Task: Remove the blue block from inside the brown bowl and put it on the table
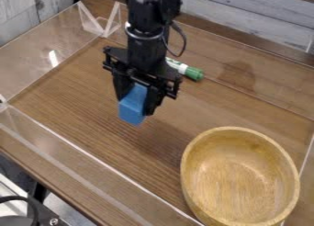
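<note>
My gripper [138, 99] points straight down over the middle of the table [73, 101], shut on the blue block [134, 108]. The block hangs upright between the black fingers, its lower end close to the wood; I cannot tell whether it touches. The brown bowl [241, 177] sits at the lower right, well apart from the gripper, and nothing lies inside it.
A green-and-white marker [185, 72] lies just behind the gripper to the right. Low clear acrylic walls [37, 142] edge the tabletop on the left and front. A clear stand [95, 23] rises at the back left.
</note>
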Tool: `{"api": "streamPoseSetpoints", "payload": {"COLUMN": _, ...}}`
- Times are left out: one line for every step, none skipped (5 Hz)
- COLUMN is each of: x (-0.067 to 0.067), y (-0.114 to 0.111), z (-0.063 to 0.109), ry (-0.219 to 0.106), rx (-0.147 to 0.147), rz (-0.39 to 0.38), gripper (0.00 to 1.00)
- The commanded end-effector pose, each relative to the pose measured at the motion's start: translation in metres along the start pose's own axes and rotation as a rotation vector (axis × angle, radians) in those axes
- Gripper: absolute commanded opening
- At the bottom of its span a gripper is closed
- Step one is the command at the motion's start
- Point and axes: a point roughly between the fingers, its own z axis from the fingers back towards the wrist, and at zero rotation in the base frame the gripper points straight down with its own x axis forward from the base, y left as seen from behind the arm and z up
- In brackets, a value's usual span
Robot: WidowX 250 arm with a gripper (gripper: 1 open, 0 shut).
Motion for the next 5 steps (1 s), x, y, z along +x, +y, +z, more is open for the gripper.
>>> {"api": "streamPoseSetpoints", "payload": {"x": 0.008, "y": -0.001, "z": -0.003, "ry": -0.029, "rx": 0.008, "rz": -0.007, "gripper": 0.0}}
{"api": "streamPoseSetpoints", "payload": {"x": 0.01, "y": -0.002, "z": -0.011, "ry": -0.021, "rx": 0.008, "rz": -0.012, "gripper": 0.0}}
{"api": "streamPoseSetpoints", "payload": {"x": 0.013, "y": -0.003, "z": -0.018, "ry": -0.018, "rx": 0.003, "rz": -0.016, "gripper": 1.0}}
{"api": "streamPoseSetpoints", "payload": {"x": 0.012, "y": -0.002, "z": -0.021, "ry": -0.014, "rx": -0.003, "rz": -0.027, "gripper": 1.0}}
{"api": "streamPoseSetpoints", "payload": {"x": 0.012, "y": -0.001, "z": -0.026, "ry": -0.008, "rx": -0.005, "rz": -0.038, "gripper": 1.0}}
